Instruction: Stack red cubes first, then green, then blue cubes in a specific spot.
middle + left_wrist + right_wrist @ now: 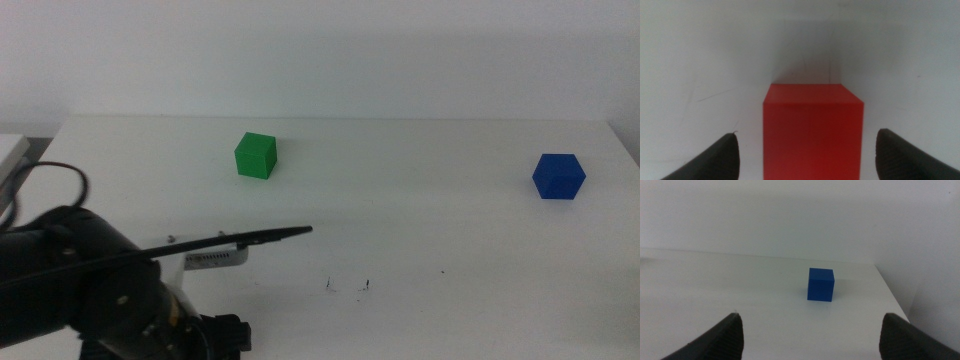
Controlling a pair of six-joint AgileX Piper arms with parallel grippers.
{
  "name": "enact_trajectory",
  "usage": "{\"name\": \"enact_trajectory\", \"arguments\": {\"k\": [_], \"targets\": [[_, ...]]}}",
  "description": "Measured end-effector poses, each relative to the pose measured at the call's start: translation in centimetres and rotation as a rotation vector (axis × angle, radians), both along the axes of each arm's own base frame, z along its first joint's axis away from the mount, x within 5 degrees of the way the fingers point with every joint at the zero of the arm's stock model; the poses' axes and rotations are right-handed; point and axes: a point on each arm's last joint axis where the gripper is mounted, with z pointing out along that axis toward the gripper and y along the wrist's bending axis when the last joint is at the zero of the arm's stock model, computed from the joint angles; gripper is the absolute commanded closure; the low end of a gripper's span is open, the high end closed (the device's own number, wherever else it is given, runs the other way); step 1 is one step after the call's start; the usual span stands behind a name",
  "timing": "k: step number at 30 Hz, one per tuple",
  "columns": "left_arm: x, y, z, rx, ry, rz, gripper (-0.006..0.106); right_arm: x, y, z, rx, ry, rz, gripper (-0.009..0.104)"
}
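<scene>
- White tabletop (450, 210) against a plain pale wall; lighting even, with no clutter that we can make out.
- Left arm enters the middle view at the lower left corner as a dark bulk. Its jaws are hidden there, so we place the left gripper (807, 155) from its own wrist view.
- Left jaws wide open and closing: both dark tips stand clear of the red cube (812, 132), one on either side, with white table visible in each gap. No contact yet.
- Red cube sits flat on the table, centred between those jaws. We do not see it in the middle view; we judge that the arm covers it.
- Green cube (255, 156) rests toward the far side of the table, left of centre. Blue cube (558, 176) rests far right, well apart from the green.
- Right gripper (810, 335) is out of the middle view; its wrist view shows spread jaws holding nothing, with the blue cube ahead on the table, near the edge.
- Two tiny black marks (347, 286) near the front centre: presumably the stacking spot, still bare.
- Handling judgement: the cube looks small, rigid and light, with matte faces that should grip well. We would pinch two opposite vertical faces at mid-height, squarely, to keep it from twisting.
</scene>
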Motion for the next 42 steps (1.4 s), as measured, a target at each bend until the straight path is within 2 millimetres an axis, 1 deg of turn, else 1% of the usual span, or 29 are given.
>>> {"name": "enact_trajectory", "arguments": {"k": [4, 6, 8, 11, 13, 15, 16, 18, 21, 23, 26, 28, 30, 33, 35, 42], "targets": [[0.6, -0.5, -1.5, 0.018, 0.022, -0.027, 0.010, 0.0, 0.0, 0.0, 0.000, 0.000, 0.000, 0.002], [0.9, -0.7, -2.2, 0.029, 0.037, -0.032, 0.015, 0.0, 0.0, 0.0, 0.000, 0.000, 0.000, 0.002], [1.1, -0.8, -2.8, 0.039, 0.050, -0.034, 0.023, 0.0, 0.0, 0.0, 0.000, 0.000, 0.000, 0.002], [1.1, -0.9, -3.1, 0.043, 0.067, -0.030, 0.048, 0.0, 0.0, 0.0, 0.000, 0.000, 0.000, 0.002], [1.1, -1.1, -2.6, 0.033, 0.072, -0.020, 0.069, 0.0, 0.0, 0.0, 0.000, 0.000, 0.000, 0.002], [1.6, -1.5, -1.6, 0.020, 0.076, -0.009, 0.087, 0.0, 0.0, 0.0, 0.000, 0.000, 0.000, 0.002], [2.0, -2.0, -0.7, 0.008, 0.072, -0.012, 0.094, 0.0, 0.0, 0.0, 0.000, 0.000, 0.000, 0.002], [3.3, -3.5, 1.2, -0.005, 0.055, -0.037, 0.102, 0.0, 0.0, 0.0, 0.000, 0.000, 0.000, 0.002], [6.2, -6.9, 3.8, -0.025, -0.001, -0.084, 0.102, 0.0, 0.0, 0.0, 0.000, 0.000, 0.000, 0.002], [8.1, -9.0, 4.5, -0.029, -0.013, -0.112, 0.101, 0.0, 0.0, 0.0, 0.000, 0.000, 0.000, 0.002], [11.1, -11.7, 4.2, -0.024, -0.013, -0.143, 0.098, 0.0, 0.0, 0.0, 0.000, 0.000, 0.000, 0.002], [12.9, -13.2, 3.4, -0.020, -0.011, -0.155, 0.096, 0.0, 0.0, 0.0, 0.000, 0.000, 0.000, 0.002], [14.1, -14.4, 2.5, -0.020, -0.002, -0.156, 0.095, 0.0, 0.0, 0.0, 0.000, 0.000, 0.000, 0.002], [14.9, -15.4, 1.2, -0.032, 0.018, -0.160, 0.093, 0.0, 0.0, 0.0, 0.000, 0.000, 0.000, 0.002], [15.2, -15.8, 0.6, -0.038, 0.025, -0.166, 0.093, 0.0, 0.0, 0.0, 0.000, 0.000, 0.000, 0.002], [15.2, -16.4, -1.5, -0.027, 0.069, -0.167, 0.093, 0.0, 0.0, 0.0, 0.000, 0.000, 0.000, 0.002]]}}
